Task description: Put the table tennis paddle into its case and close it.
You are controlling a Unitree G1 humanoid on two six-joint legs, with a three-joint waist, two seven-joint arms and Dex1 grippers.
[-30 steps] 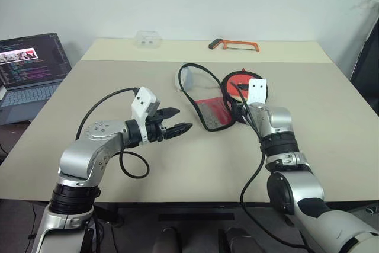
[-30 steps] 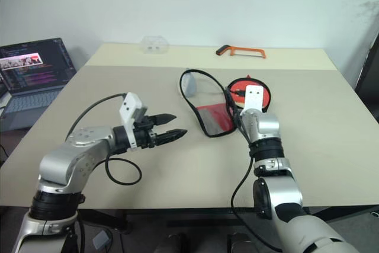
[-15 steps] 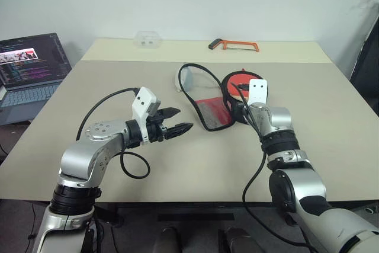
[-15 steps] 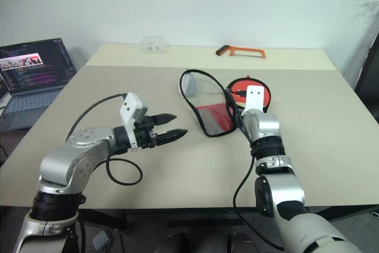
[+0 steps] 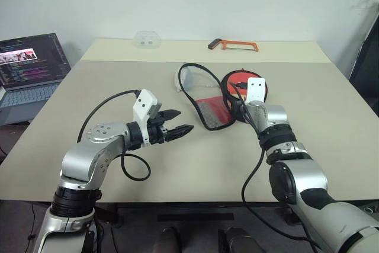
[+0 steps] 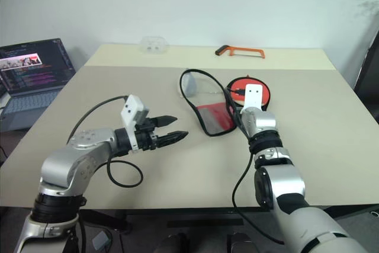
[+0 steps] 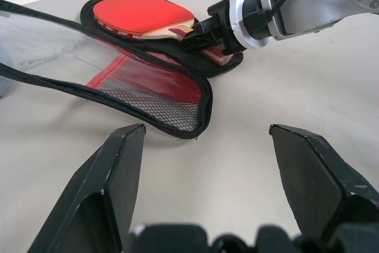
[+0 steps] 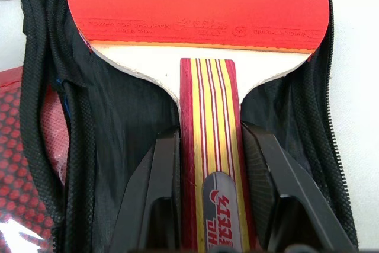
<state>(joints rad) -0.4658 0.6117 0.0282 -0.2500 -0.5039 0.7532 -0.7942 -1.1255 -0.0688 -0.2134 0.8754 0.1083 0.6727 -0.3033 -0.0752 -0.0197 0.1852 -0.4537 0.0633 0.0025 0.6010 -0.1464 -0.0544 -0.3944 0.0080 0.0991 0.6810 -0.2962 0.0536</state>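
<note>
The table tennis paddle (image 8: 195,4) lies red face up inside the black lower half of the open case (image 7: 154,93). The case's red mesh flap is folded out toward my left on the table. My right gripper (image 8: 210,135) is shut on the paddle's striped wooden handle, one finger on each side, at the case's near end (image 5: 238,109). My left gripper (image 5: 184,119) hovers open above the table, left of the case and apart from it, holding nothing. Its fingers (image 7: 118,164) point toward the mesh flap.
A grey pouch (image 5: 188,78) lies by the case's far left loop. An orange hacksaw (image 5: 233,44) and a clear plastic box (image 5: 147,39) sit at the table's far edge. An open laptop (image 5: 29,66) stands off the table's left side.
My right forearm has straightened slightly while its gripper keeps hold of the handle at the case. The left arm has stayed still.
</note>
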